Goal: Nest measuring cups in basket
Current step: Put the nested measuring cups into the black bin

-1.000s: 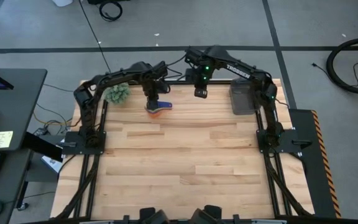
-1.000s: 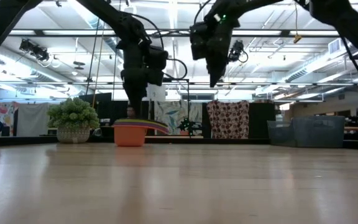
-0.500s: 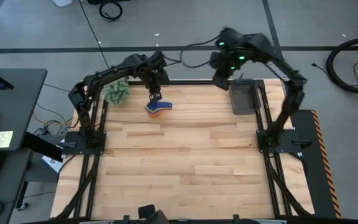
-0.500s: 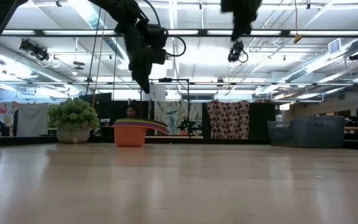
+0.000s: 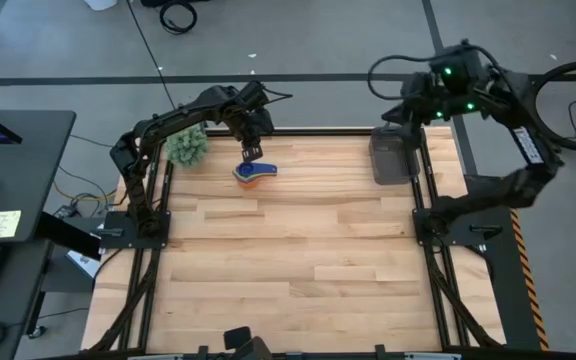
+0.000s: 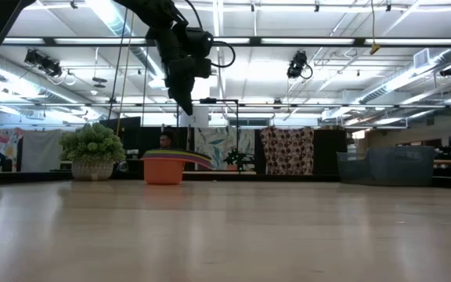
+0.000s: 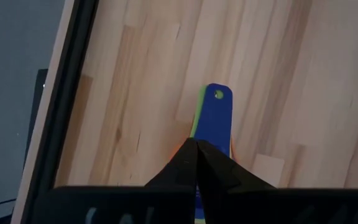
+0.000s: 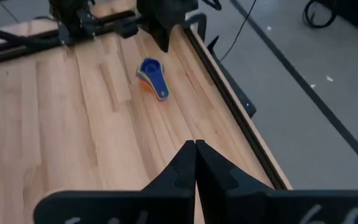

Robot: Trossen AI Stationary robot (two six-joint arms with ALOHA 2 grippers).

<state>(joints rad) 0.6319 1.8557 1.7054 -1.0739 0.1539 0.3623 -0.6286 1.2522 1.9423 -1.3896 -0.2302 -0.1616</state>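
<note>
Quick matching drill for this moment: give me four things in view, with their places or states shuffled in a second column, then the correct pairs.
Things:
1. stack of measuring cups
2. basket
3. left gripper
4. plant ball

Places or states:
A. far right of the table, nothing visible inside
B. jaws shut, raised just above the cups
C. far left corner of the table
D. nested together on the bare wood

Pairs: 1-D, 2-A, 3-B, 4-C

Left claw [image 5: 251, 153] closed, raised and pointing down, right claw [image 8: 195, 147] closed, lifted high
</note>
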